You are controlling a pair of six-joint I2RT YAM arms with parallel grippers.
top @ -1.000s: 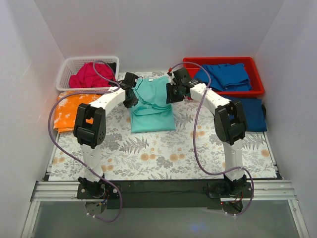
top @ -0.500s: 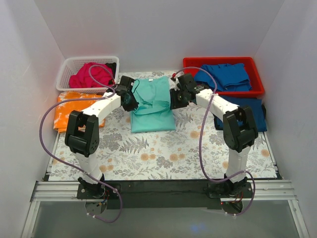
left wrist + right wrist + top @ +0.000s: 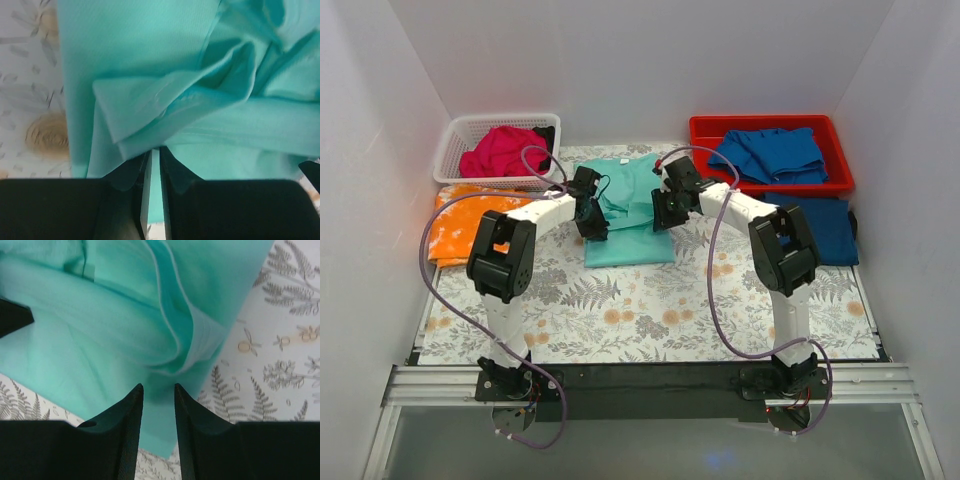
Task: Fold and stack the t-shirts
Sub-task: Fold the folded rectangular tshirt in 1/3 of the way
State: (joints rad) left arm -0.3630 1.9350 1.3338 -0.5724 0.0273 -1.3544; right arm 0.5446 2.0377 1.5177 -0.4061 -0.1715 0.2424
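The mint-teal t-shirt was plain. The blue t-shirts were royal blue, the pink t-shirt magenta, the orange t-shirt white-mottled. The white sheet bore grey ferns and orange flowers.

I work in what looks like a lab test booth: plain white panels wall me in on three sides, and my arm bases bolt to an aluminium rail along the near edge.
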